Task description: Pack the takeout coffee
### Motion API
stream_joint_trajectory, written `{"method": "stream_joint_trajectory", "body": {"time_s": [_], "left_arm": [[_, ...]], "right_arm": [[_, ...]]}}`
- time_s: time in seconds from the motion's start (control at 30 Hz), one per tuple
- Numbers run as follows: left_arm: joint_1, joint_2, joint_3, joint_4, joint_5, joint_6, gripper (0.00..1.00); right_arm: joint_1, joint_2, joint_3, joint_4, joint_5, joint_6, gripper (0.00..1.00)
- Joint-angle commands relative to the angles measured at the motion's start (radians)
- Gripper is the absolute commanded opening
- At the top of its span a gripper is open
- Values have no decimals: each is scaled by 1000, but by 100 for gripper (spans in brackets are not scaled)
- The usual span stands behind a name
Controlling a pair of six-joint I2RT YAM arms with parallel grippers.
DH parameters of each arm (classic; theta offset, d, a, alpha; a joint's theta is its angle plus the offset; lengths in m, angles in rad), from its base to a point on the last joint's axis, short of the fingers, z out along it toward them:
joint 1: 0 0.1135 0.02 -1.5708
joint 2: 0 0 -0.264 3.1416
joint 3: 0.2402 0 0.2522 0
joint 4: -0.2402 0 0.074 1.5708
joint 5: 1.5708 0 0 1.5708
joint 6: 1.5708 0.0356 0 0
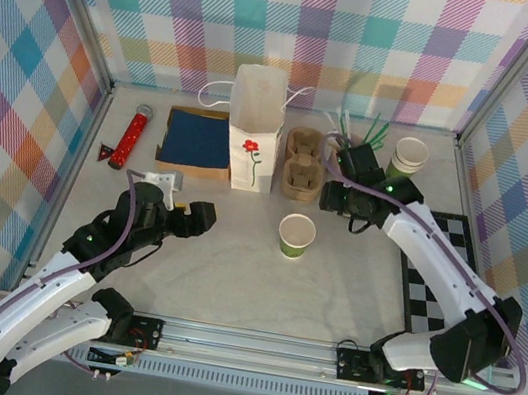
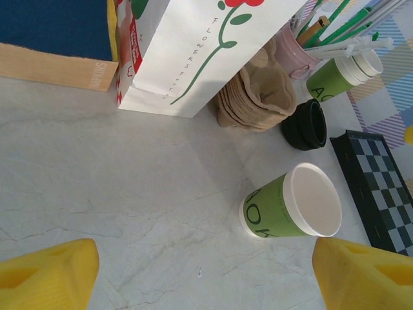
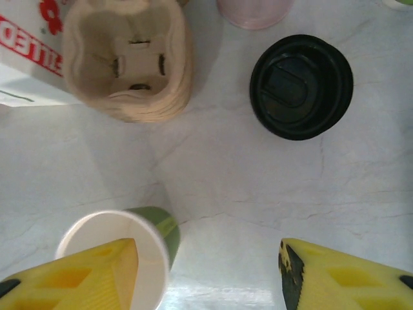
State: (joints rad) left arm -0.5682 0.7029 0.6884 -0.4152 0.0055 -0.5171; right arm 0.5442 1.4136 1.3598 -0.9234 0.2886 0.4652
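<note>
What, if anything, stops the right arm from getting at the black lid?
Probably nothing, so yes. The right gripper is open, with the lid just ahead on bare table; the carrier sits off to one side, apart from it.

the green paper cup (image 1: 296,235) with a cream-white rim stands upright and open on the bench (image 1: 231,273); its black lid (image 3: 301,86) lies flat, apart from it.

cup (image 3: 153,226): partly behind right gripper (image 3: 206,261) | paper bag (image 2: 193,51): top cut off
</note>
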Motion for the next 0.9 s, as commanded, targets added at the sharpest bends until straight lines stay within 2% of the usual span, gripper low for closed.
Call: {"method": "stream_joint_trajectory", "body": {"time_s": [0.0,0.27,0.57,0.87], "left_arm": [[-15,-13,-3,1,-12,-12,86],[-18,-30,-3,-20,-27,-11,86],[-18,-32,-2,-27,-33,-8,86],[-18,-45,-11,-34,-42,-4,86]], "right_arm": [[-48,70,43,-67,9,-76,59],[-95,207,102,-19,4,-116,59],[-133,356,201,-30,11,-108,53],[-141,441,234,-13,28,-115,47]]}}
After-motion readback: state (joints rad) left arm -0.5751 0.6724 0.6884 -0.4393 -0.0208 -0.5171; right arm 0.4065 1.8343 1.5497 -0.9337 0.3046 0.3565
